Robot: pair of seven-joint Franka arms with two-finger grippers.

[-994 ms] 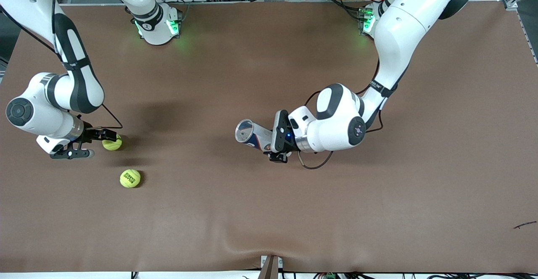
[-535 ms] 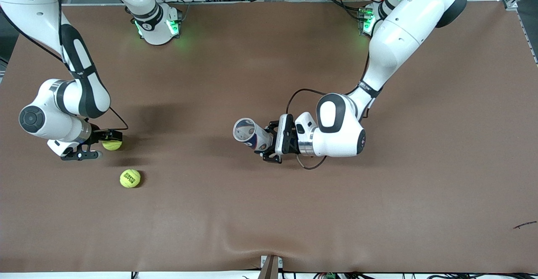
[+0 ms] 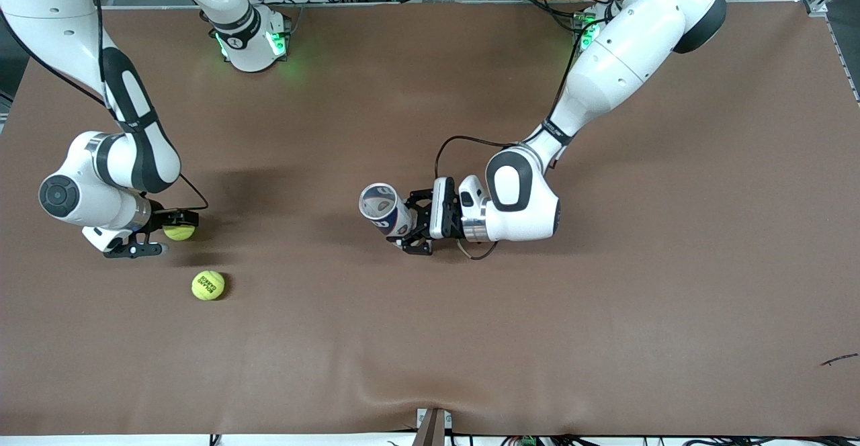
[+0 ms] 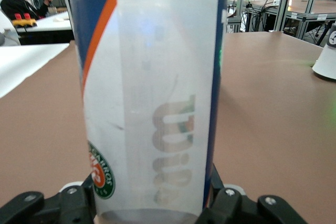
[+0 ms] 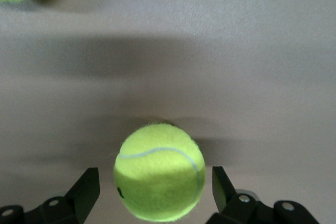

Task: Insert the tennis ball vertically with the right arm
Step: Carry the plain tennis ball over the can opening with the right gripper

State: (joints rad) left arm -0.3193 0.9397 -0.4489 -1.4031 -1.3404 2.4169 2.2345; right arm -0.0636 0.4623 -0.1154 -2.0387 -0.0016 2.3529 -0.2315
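While jaws flank tennis ball (image 5: 160, 170), right tool (image 5: 156, 192) gapes.

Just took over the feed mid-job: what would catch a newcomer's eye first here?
The left gripper is shut on a clear tennis ball can, held tilted over the middle of the table. Toward the right arm's end, the right gripper straddles a tennis ball, fingers apart. A second tennis ball lies nearer the front camera.
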